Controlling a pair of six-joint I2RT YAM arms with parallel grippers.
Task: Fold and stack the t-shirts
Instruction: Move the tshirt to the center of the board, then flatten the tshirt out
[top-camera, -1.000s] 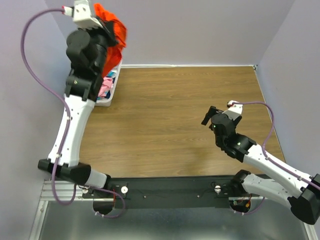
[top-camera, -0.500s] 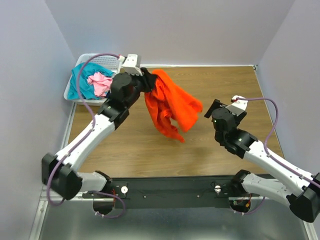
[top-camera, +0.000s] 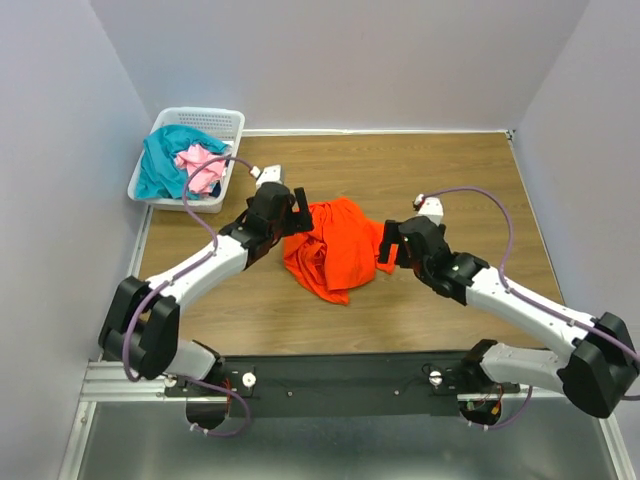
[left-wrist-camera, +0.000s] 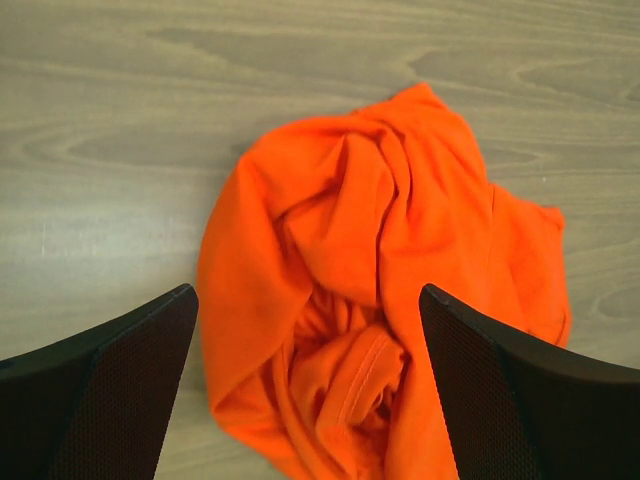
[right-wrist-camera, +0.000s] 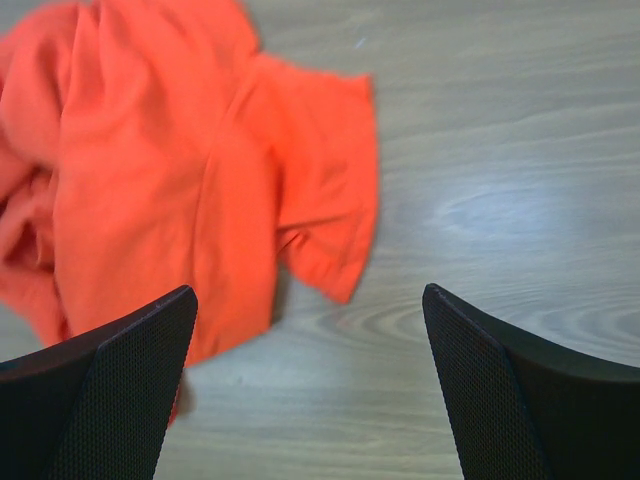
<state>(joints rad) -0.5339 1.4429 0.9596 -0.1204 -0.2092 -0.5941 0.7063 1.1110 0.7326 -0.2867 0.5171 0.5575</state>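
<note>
Lavender walls close round a wood-grain desk, where the left fingers stand spread wide and empty, the crumpled orange t-shirt lying on the wood between and just beyond them. The right fingers are likewise wide apart and hold nothing, one sleeve of that shirt lying ahead between them. Well apart from both pairs, the teal t-shirt and pink t-shirt sit in a white basket.

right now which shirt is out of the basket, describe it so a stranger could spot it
On the wooden table, look between the left gripper and right gripper near the middle. A crumpled orange t-shirt lies there on bare wood. The teal shirt and pink shirt are in the white basket by the far left corner.
</note>
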